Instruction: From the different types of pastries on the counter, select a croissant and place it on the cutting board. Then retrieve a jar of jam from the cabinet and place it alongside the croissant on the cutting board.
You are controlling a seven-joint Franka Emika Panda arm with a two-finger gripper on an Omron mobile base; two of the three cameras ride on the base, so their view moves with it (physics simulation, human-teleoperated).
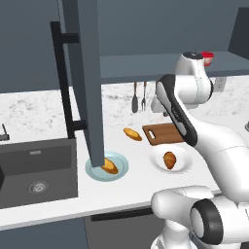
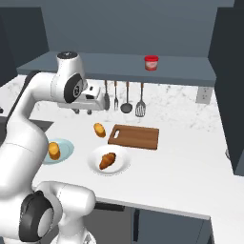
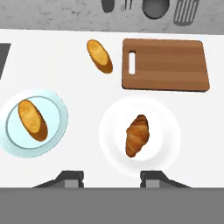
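The croissant (image 3: 137, 135) lies on a white plate (image 3: 168, 131) on the counter (image 3: 205, 113), just in front of the empty cutting board (image 3: 170, 65). My gripper (image 3: 112, 177) hangs high above the plate, pointing straight down, open with nothing between its fingers. From the right base view the gripper (image 2: 82, 112) sits well above the croissant (image 2: 107, 160) and left of the cutting board (image 2: 134, 137). The jar of jam (image 2: 151, 62) stands on the shelf of the open cabinet (image 1: 90, 82). Two other pastries lie near: one on a blue plate (image 3: 32, 120), one bare on the counter (image 3: 99, 56).
The open cabinet door (image 1: 92, 97) with its black bar handle (image 1: 63, 82) juts out over the blue plate (image 1: 121, 168). A dark sink (image 1: 36, 170) lies at the left. Utensils (image 2: 126, 97) hang on the back wall behind the board.
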